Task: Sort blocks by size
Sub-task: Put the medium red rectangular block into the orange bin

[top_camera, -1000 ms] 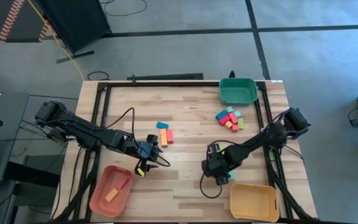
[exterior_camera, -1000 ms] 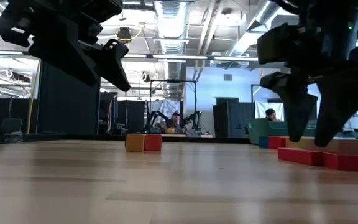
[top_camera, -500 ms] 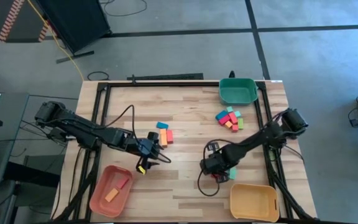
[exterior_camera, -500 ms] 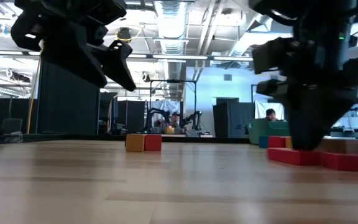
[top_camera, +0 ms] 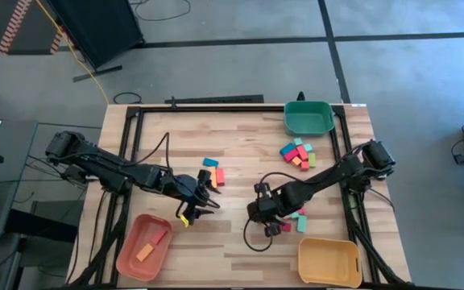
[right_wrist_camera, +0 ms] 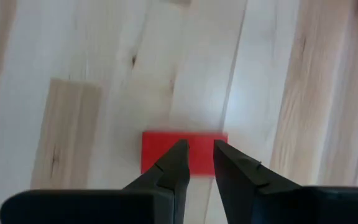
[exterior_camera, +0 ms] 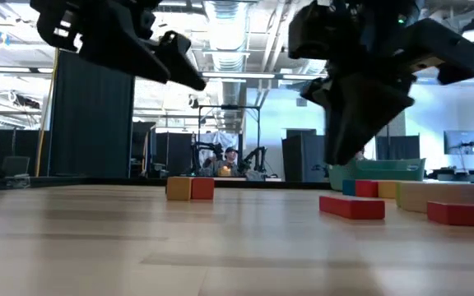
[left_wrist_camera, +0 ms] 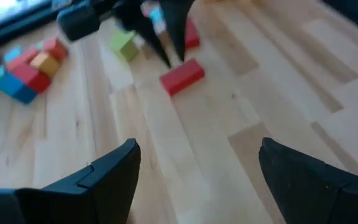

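My right gripper (top_camera: pixel 266 219) hangs shut just above a red bar (exterior_camera: pixel 351 206) that lies flat on the table; in the right wrist view its fingers (right_wrist_camera: pixel 179 163) point down at that bar (right_wrist_camera: pixel 157 152) with a narrow gap between them. A few more blocks (top_camera: pixel 295 222), teal, pink and red, lie right beside it. My left gripper (top_camera: pixel 208 199) is open and empty above bare wood, near a small group of blue, orange and red blocks (top_camera: pixel 213 172). A larger pile of blocks (top_camera: pixel 298 153) lies at the far right.
A green tray (top_camera: pixel 308 118) stands at the far right corner. A yellow tray (top_camera: pixel 329 262) stands at the near right. A salmon tray (top_camera: pixel 131 256) at the near left holds an orange and a red block. Bare wood lies between the two grippers.
My right gripper has shut, dropped onto the red blocks, then risen and gone toward the table's left. One red bar has slid left with it and now lies apart from the other red block. My left gripper has gone a little toward the table's right.
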You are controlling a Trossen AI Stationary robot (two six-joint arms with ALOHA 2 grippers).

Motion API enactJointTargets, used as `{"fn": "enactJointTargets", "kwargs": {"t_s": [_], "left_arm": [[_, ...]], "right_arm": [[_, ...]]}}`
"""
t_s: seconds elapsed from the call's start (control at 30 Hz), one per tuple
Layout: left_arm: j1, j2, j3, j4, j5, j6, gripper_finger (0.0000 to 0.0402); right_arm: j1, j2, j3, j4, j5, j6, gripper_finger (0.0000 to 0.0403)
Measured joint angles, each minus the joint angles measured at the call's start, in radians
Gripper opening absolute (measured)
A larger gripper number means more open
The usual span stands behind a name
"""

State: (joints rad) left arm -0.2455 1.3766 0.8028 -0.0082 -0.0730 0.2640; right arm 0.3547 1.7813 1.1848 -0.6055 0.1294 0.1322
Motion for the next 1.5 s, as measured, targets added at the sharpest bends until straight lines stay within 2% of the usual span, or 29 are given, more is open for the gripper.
{"fn": "enactJointTargets", "kwargs": {"t_s": [0.2, 0.37, 0.47, 0.57, 0.73, 0.93, 1.27, 1.5], "left_arm": [[0.049, 0.041, 0.0, 0.054, 0.08, 0.05, 0.0306], [0.088, 0.153, 0.004, 0.154, 0.17, 0.095, 0.0302], [0.1, 0.23, 0.049, 0.153, 0.192, 0.14, 0.0301], [0.11, 0.302, 0.117, 0.15, 0.223, 0.186, 0.0301], [0.128, 0.436, 0.266, 0.04, 0.307, 0.247, 0.0301], [0.144, 0.581, 0.45, -0.073, 0.343, 0.329, 0.0301], [0.173, 0.764, 0.697, -0.172, 0.462, 0.436, 0.0301], [0.181, 0.883, 0.82, -0.224, 0.468, 0.49, 0.0301]], "right_arm": [[0.058, 0.0, 0.077, -0.184, 0.0, 0.138, 0.0105], [0.13, -0.002, 0.144, -0.239, 0.001, 0.226, 0.0105], [0.169, -0.002, 0.173, -0.271, 0.001, 0.275, 0.0105], [0.203, -0.002, 0.202, -0.299, 0.001, 0.327, 0.0105], [0.246, -0.002, 0.232, -0.33, 0.003, 0.399, 0.0105], [0.286, -0.002, 0.242, -0.347, 0.004, 0.472, 0.0105], [0.364, -0.003, 0.242, -0.39, 0.004, 0.589, 0.0105], [0.436, -0.003, 0.242, -0.397, 0.01, 0.679, 0.0105]]}}
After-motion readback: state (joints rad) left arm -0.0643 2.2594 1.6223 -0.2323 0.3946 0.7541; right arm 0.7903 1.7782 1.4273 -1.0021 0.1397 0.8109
